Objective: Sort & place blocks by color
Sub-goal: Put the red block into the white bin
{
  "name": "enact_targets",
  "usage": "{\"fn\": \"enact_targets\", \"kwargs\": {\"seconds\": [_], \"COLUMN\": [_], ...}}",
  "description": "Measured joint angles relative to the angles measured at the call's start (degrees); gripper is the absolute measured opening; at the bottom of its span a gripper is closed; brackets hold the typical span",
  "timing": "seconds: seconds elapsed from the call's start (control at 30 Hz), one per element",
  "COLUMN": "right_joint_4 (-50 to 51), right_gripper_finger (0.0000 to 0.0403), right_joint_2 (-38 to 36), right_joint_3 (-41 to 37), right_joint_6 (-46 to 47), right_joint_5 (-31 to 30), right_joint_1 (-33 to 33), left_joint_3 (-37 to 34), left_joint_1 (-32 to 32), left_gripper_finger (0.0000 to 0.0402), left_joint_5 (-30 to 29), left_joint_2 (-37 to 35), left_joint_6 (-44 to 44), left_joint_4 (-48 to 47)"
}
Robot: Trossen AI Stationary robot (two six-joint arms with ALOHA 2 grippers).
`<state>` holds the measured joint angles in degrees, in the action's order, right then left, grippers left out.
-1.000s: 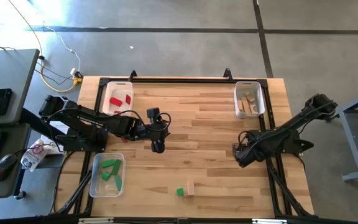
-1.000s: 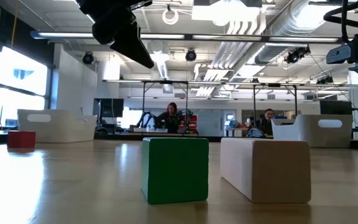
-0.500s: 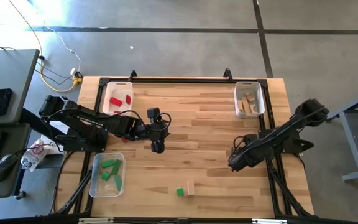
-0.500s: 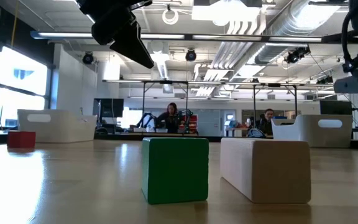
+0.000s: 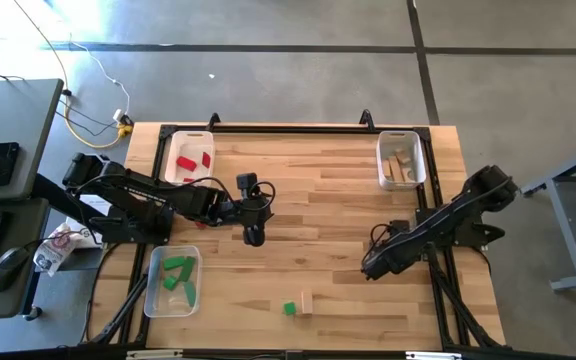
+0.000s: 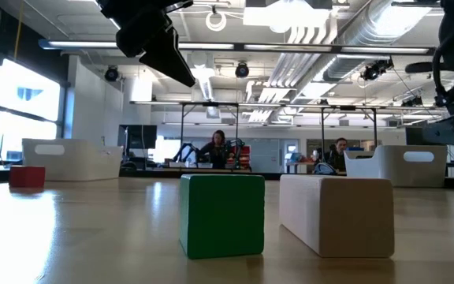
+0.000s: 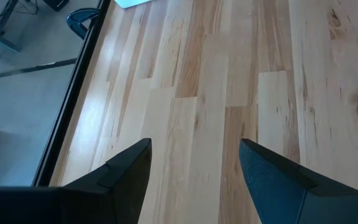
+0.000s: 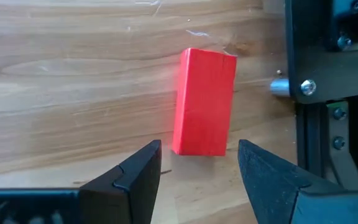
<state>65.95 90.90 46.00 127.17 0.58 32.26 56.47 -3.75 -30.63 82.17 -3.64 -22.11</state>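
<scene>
A red block [image 8: 205, 102] lies flat on the table in the right wrist view, just ahead of my open right gripper [image 8: 199, 146]; its fingers stand to either side of the block's near end without touching it. In the high view the right gripper [image 5: 372, 264] is right of the table's middle and hides that block. A green block [image 5: 289, 309] and a plain wood block [image 5: 307, 302] rest side by side near the near edge. Another red block [image 5: 201, 224] lies by the left arm. My open left gripper [image 5: 254, 237] hangs over bare wood [image 7: 194, 146].
Three trays sit on the table: one with red blocks [image 5: 175, 172] at far left, one with green blocks [image 5: 154, 290] at near left, one with wood blocks [image 5: 416, 160] at far right. A black frame rail [image 8: 316, 93] runs beside the red block. People sit in the room beyond.
The right gripper has moved toward the table's left and near edges, coming lower over the table. The left arm and all blocks have stayed where they were.
</scene>
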Motion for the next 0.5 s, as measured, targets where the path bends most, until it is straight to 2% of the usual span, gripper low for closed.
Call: {"fn": "enact_targets", "kwargs": {"seconds": [0.2,0.5], "right_joint_4": [-0.4,-0.4], "right_gripper_finger": [0.0199,0.0199], "right_joint_2": [3.5,7.2], "right_joint_3": [0.0,0.3], "right_joint_6": [0.3,1.2], "right_joint_5": [2.9,2.6], "right_joint_1": [0.0,0.0], "left_joint_3": [0.0,0.0], "left_joint_1": [0.0,0.0], "left_gripper_finger": [0.0227,0.0227], "left_joint_5": [0.0,0.0], "left_joint_2": [0.0,0.0], "left_joint_6": [0.0,0.0], "left_joint_4": [-0.2,-0.4]}}
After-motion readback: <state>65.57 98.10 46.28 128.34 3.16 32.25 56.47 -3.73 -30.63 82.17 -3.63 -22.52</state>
